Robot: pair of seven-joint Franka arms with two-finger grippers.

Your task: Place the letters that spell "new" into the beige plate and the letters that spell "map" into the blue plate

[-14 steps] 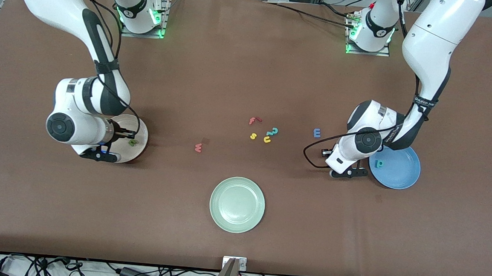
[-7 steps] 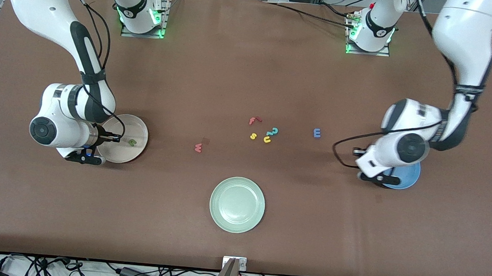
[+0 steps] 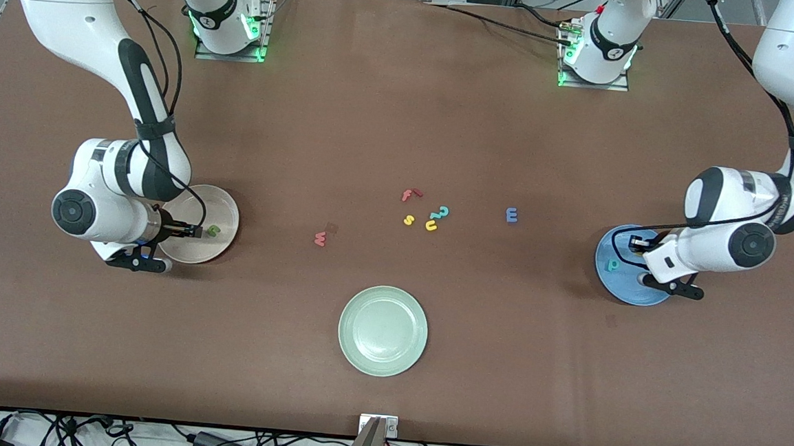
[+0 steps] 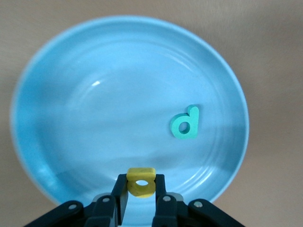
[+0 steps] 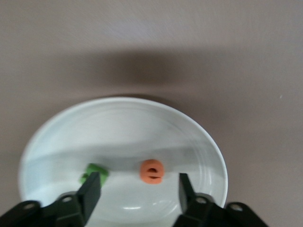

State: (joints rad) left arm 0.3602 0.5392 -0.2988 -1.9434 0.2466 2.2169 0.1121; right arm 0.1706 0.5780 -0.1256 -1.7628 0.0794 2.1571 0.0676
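Observation:
The beige plate [image 3: 222, 205] [image 5: 123, 123] lies at the right arm's end of the table and holds the green n [image 3: 212, 230] [image 5: 94, 171] and the orange e [image 5: 152, 170]. My right gripper [image 3: 193, 230] [image 5: 139, 179] hangs open low over this plate, the e below the gap between its fingers. The blue plate [image 3: 617, 285] [image 4: 57, 94] at the left arm's end holds the teal p [image 3: 613, 264] [image 4: 185, 123]. Over it my left gripper [image 3: 633, 243] [image 4: 141, 185] is shut on the yellow a [image 4: 141, 178]. The blue m [image 3: 512, 215] and pinkish-red w [image 3: 320, 238] lie on the table.
A red f [image 3: 409, 195], a yellow s [image 3: 408, 219], a yellow u [image 3: 431, 225] and a teal squiggle [image 3: 442, 212] lie clustered mid-table. A pale green plate [image 3: 383, 330] sits nearer the front camera than they do.
My right gripper has opened and let the orange e go into the beige plate. The left arm has swung toward its end of the table and now holds the yellow a over the blue plate.

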